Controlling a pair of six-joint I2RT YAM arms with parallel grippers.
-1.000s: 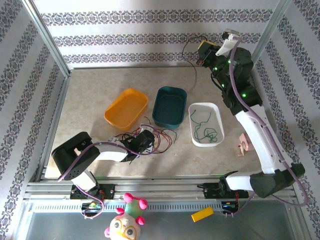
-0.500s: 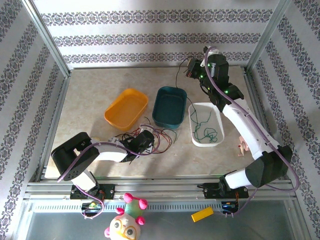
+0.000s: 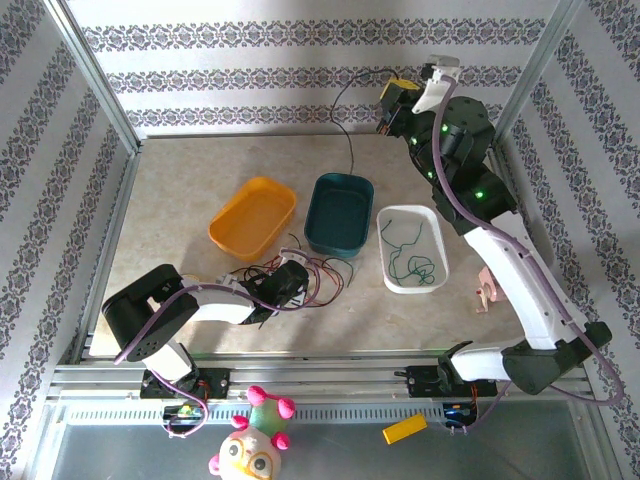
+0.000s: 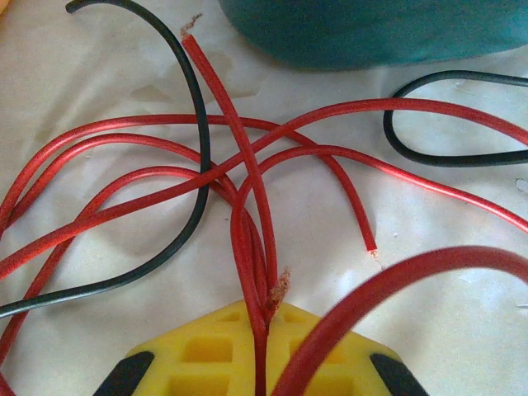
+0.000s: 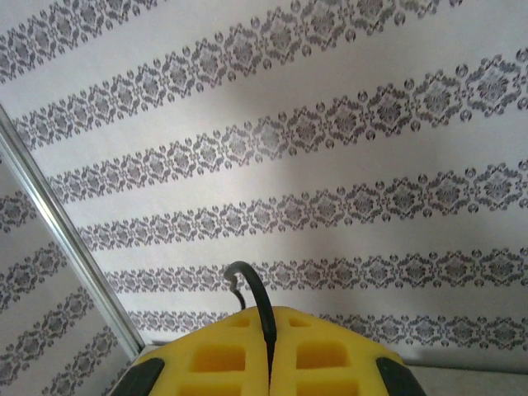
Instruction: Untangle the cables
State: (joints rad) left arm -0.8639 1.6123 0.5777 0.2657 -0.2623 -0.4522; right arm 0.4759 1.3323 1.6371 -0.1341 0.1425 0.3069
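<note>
The left pincer (image 4: 266, 351) is clamping together on a red cable (image 4: 216, 92), low on the bench (image 3: 180, 190) just in front of the teal tray (image 3: 338, 215). Around it the tangled cables (image 3: 318, 272), red and black, are lying looped across one another. The right pincer (image 5: 270, 363) is gripping a black cable (image 5: 261, 305) high by the patterned back wall, with the strand hanging down towards the bench behind the teal tray. A green cable (image 3: 412, 262) is resting in the white tray (image 3: 425, 225), and the orange tray (image 3: 252, 215) is sitting left of the teal one.
</note>
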